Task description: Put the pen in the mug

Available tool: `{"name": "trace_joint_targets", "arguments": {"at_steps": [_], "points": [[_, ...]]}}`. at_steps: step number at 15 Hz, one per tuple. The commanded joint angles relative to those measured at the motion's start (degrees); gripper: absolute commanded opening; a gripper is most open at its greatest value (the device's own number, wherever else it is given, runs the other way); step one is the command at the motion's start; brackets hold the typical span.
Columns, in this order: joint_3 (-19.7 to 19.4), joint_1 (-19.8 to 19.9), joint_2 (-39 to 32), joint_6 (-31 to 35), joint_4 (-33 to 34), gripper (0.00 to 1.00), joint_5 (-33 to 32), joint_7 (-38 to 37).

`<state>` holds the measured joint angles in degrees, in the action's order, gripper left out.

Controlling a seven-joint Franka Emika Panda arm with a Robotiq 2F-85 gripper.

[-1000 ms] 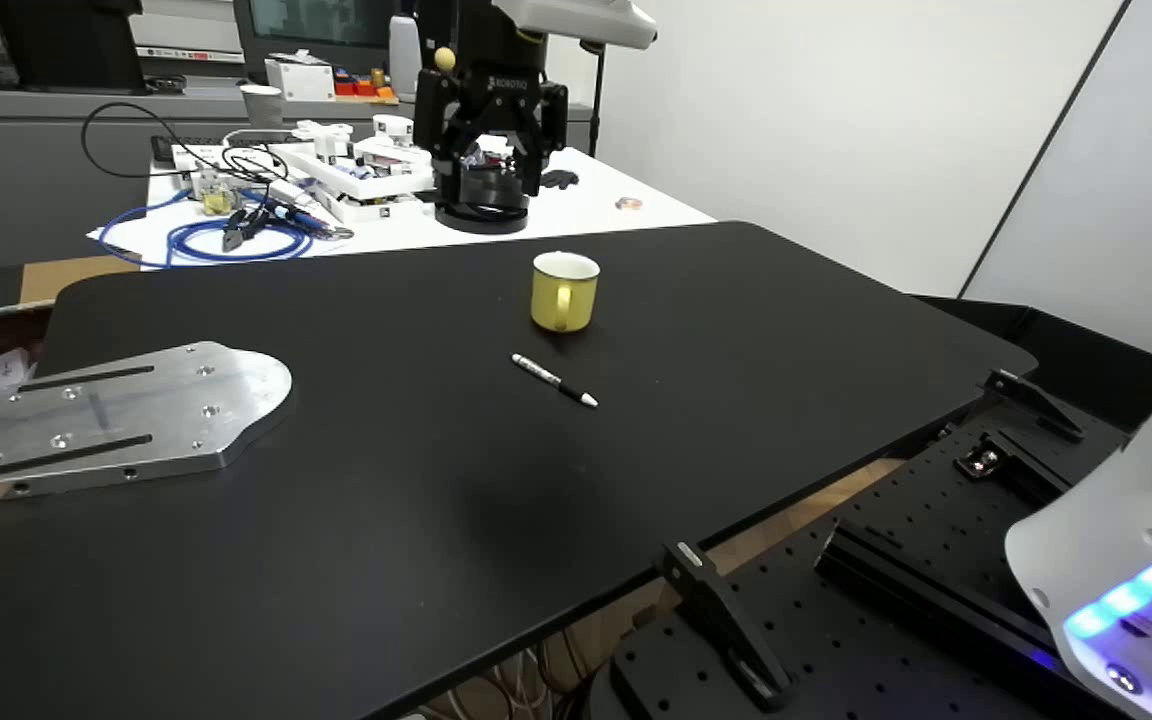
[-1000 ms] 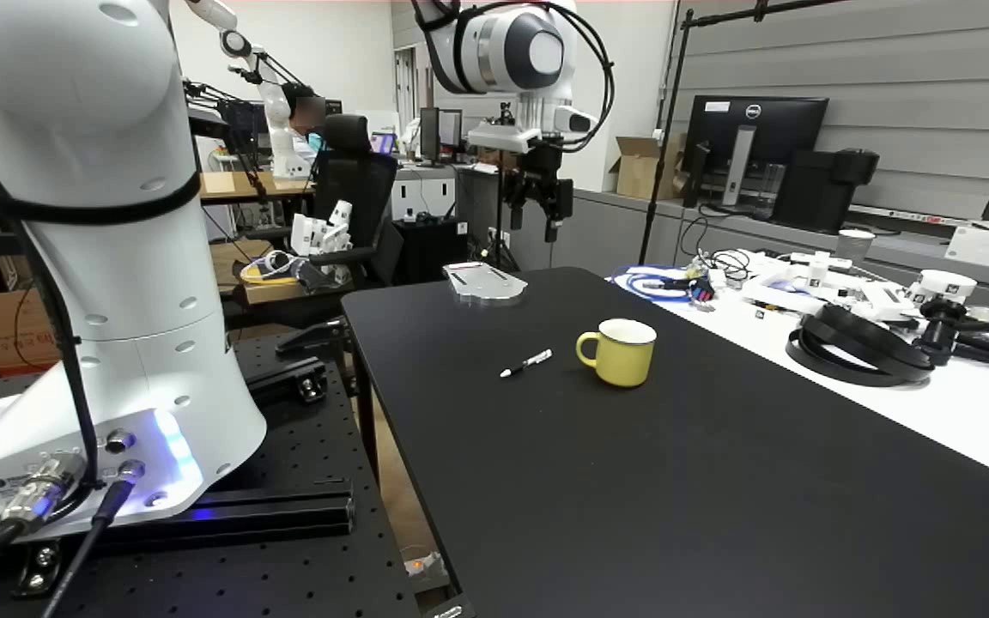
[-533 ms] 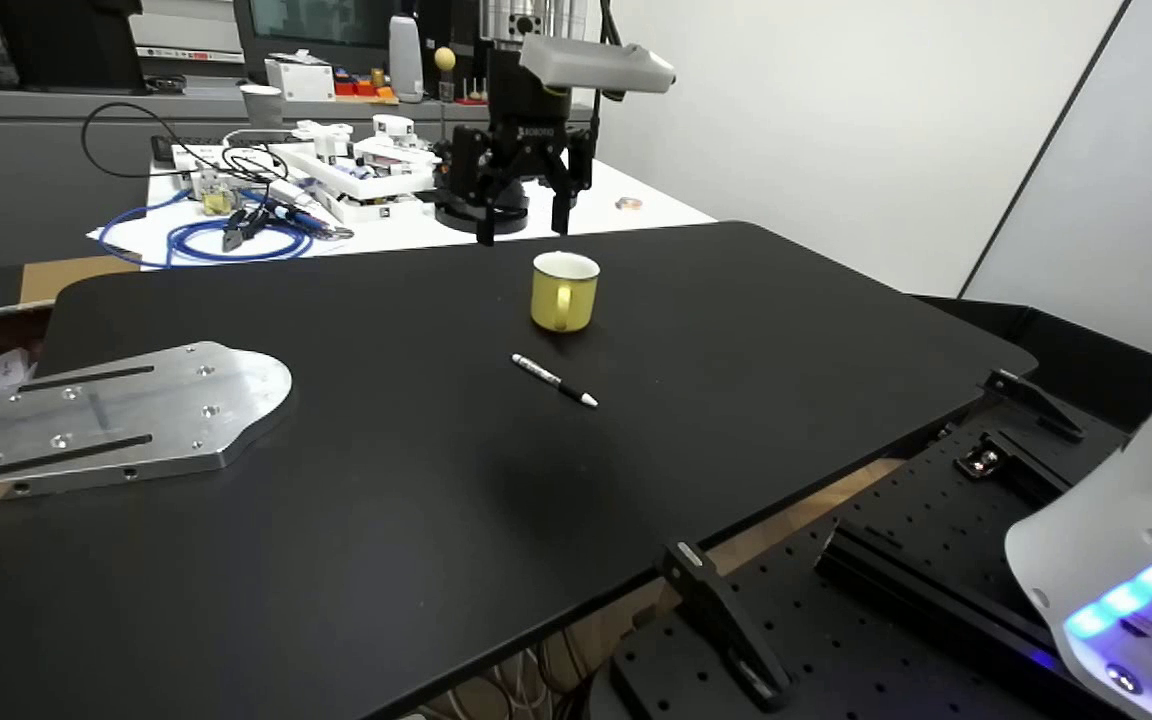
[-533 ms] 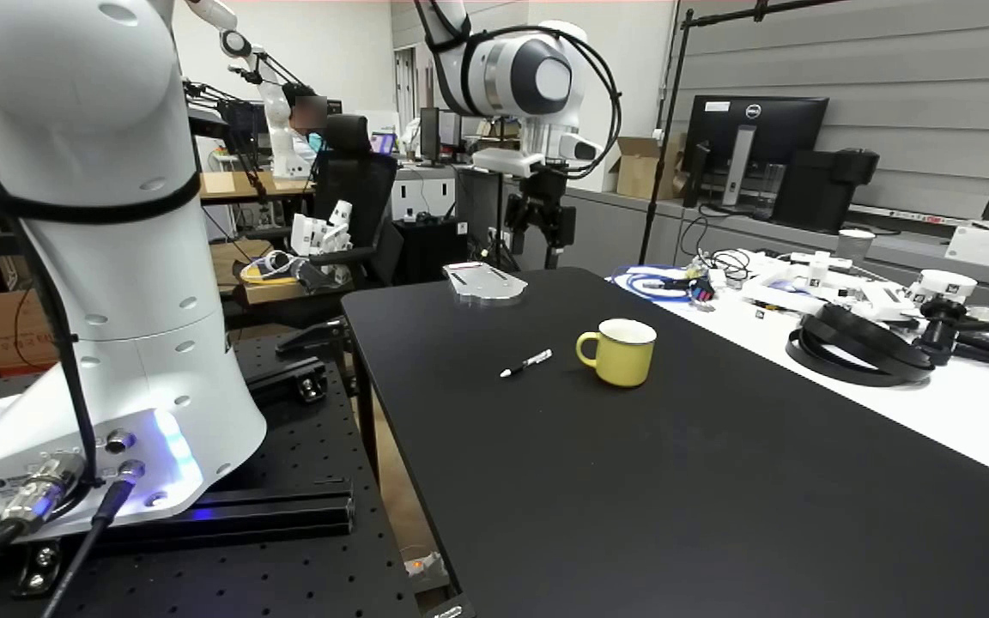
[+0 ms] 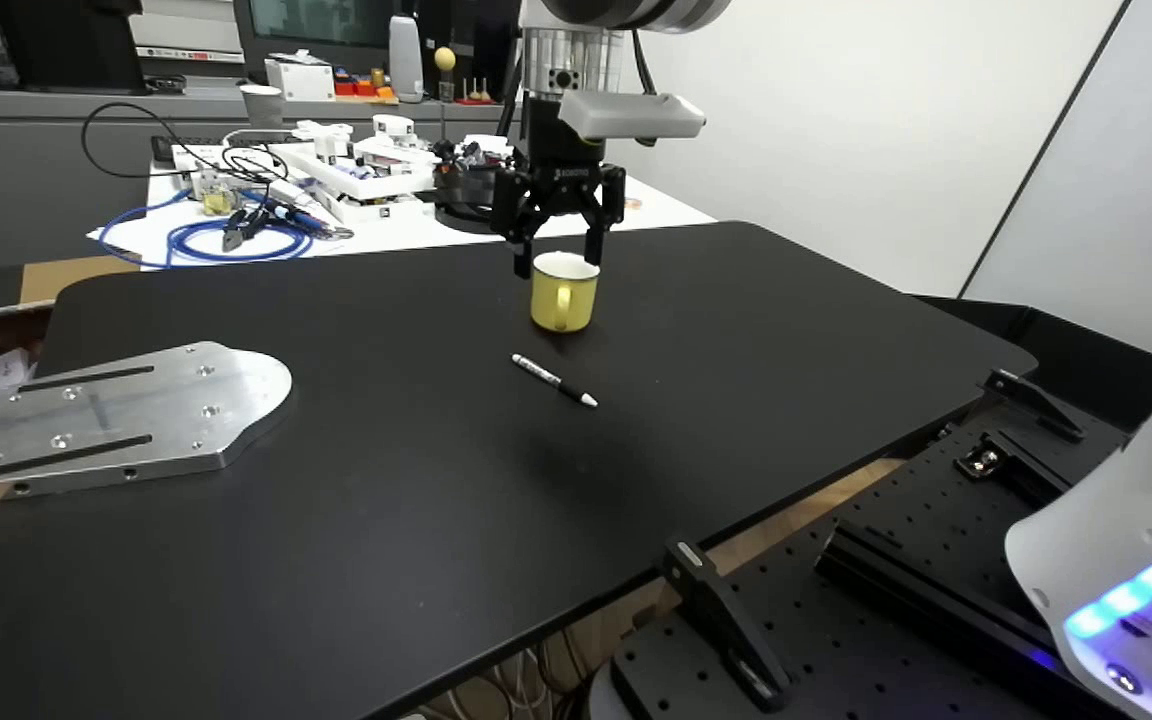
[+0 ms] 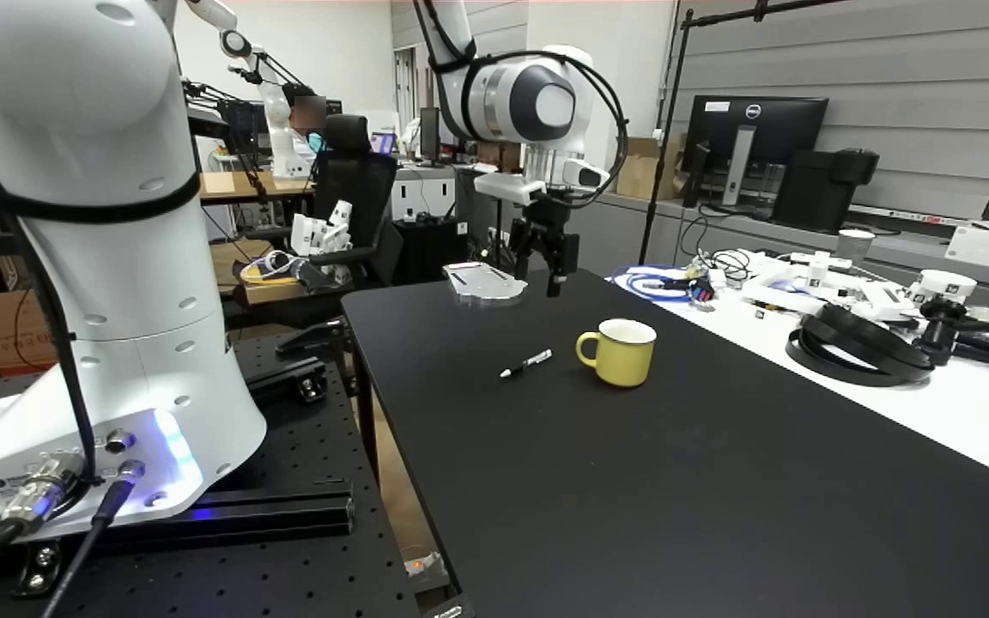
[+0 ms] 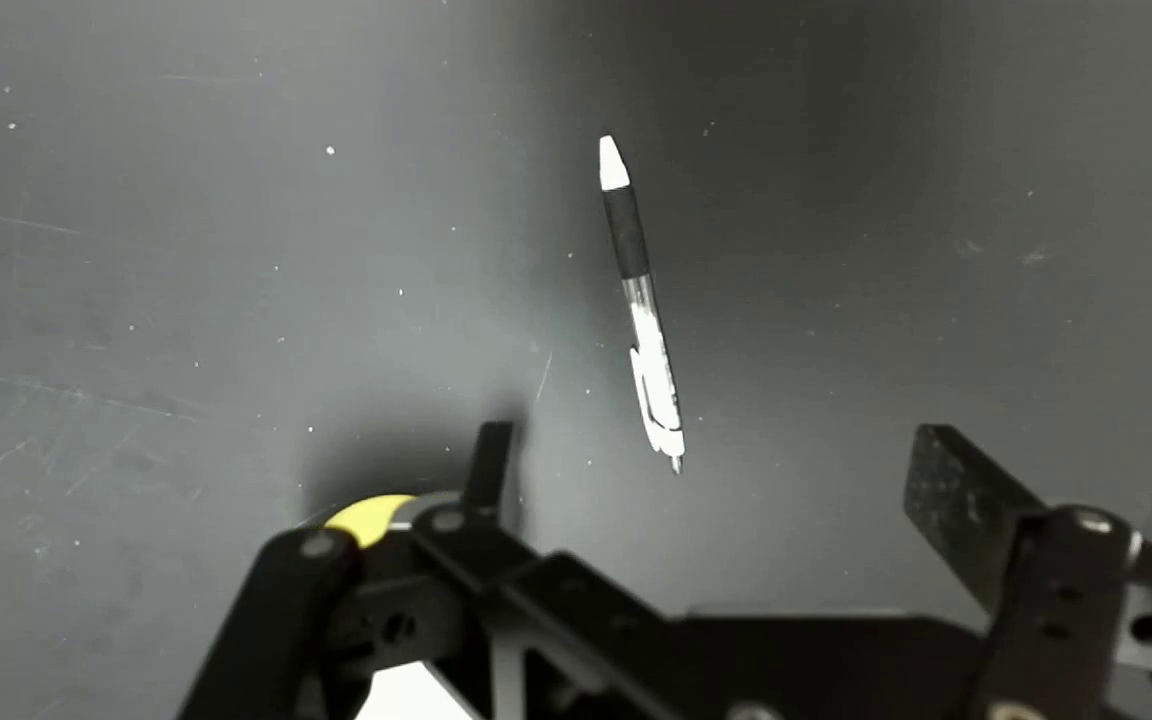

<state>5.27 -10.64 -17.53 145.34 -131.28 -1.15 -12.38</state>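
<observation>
The pen (image 5: pixel 554 381) lies flat on the black table, with a white tip, dark grip and whitish barrel; it also shows in an exterior view (image 6: pixel 526 364) and in the wrist view (image 7: pixel 642 300). The yellow mug (image 5: pixel 564 308) stands upright close to the pen, its handle showing in both exterior views (image 6: pixel 623 356). In the wrist view the mug (image 7: pixel 366 518) is mostly hidden behind the left finger. My gripper (image 5: pixel 558 263) (image 6: pixel 537 281) is open and empty, pointing down above the table, apart from pen and mug. In the wrist view the pen's clip end lies just ahead of the gap between the fingertips (image 7: pixel 716 435).
A silver metal plate (image 5: pixel 136 410) lies on the table's side, also seen in an exterior view (image 6: pixel 486 283). A white table (image 5: pixel 666 208) with cables, white parts and a black round device adjoins the black table. The robot base (image 6: pixel 117 429) stands beyond the opposite edge.
The gripper has come down toward the table, moving right in an exterior view, and stays open. The pen and mug have not moved.
</observation>
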Motion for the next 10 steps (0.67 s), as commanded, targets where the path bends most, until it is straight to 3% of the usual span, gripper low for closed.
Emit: {"name": "trace_joint_targets", "arguments": {"at_steps": [1, 10], "points": [[-0.1, 0.1, -0.1, 0.1, -0.3, 1.00, 0.1, 0.1], [-0.3, 0.2, -0.2, 0.1, -0.7, 1.00, 0.1, 0.0]]}}
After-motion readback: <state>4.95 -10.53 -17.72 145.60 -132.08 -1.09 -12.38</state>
